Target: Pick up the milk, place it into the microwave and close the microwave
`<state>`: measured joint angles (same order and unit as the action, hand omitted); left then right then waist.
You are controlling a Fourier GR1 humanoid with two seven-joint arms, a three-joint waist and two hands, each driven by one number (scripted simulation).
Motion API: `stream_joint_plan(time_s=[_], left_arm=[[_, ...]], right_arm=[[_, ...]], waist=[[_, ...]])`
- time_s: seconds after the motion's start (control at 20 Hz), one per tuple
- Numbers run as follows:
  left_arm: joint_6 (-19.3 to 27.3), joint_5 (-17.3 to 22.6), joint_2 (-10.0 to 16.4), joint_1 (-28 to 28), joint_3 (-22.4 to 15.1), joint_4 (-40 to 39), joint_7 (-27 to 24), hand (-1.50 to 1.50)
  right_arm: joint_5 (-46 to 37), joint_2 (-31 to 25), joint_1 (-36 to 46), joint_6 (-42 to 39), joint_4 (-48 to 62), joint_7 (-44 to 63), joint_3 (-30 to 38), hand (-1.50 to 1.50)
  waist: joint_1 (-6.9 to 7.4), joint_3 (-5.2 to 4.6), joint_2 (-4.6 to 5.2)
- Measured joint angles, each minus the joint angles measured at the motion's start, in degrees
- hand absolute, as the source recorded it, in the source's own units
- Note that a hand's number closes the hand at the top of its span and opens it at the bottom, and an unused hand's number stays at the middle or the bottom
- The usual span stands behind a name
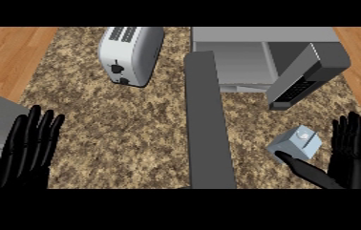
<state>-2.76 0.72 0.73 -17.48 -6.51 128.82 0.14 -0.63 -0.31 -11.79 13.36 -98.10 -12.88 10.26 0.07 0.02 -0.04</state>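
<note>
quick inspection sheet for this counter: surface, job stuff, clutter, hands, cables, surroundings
surface: speckled brown stone counter, no spills seen
job's things: milk on the counter at right, outside the microwave; the door stands open, swung out toward the robot
clutter: toaster at far left
hands: left hand open, resting at the lower left; right hand open beside the milk, fingers straight, thumb at the carton's near lower edge
cables: nothing seen
surroundings: wood beyond the counter's left and right edges
</note>
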Motion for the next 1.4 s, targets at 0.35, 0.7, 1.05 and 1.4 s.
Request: stream_joint_plan(time_s=[0.35,0.7,1.05,1.4], left_arm=[[0.40,-0.98,-0.13,-2.61,-1.91,1.93,-0.33,-1.50],[0.63,-2.32,-0.22,-4.51,-3.30,2.00,-1.74,-1.50],[0.07,-1.86,0.25,-5.43,-2.98,3.36,-1.14,-1.50],[0.21,-1.63,0.10,-5.18,-2.98,4.25,-0.02,-1.50]], right_arm=[[2.96,-0.07,0.25,-1.87,11.29,-9.82,3.20,-1.50],[7.27,-1.50,3.95,-5.73,23.76,-18.47,6.40,-1.50],[8.62,-3.25,10.46,-7.00,40.03,-27.82,9.35,-1.50],[8.02,-6.92,15.50,-11.02,55.32,-36.96,10.41,1.50]], waist=[[0.06,-0.01,0.00],[0.14,0.01,0.01],[0.25,0.01,0.04],[0.43,0.02,0.08]])
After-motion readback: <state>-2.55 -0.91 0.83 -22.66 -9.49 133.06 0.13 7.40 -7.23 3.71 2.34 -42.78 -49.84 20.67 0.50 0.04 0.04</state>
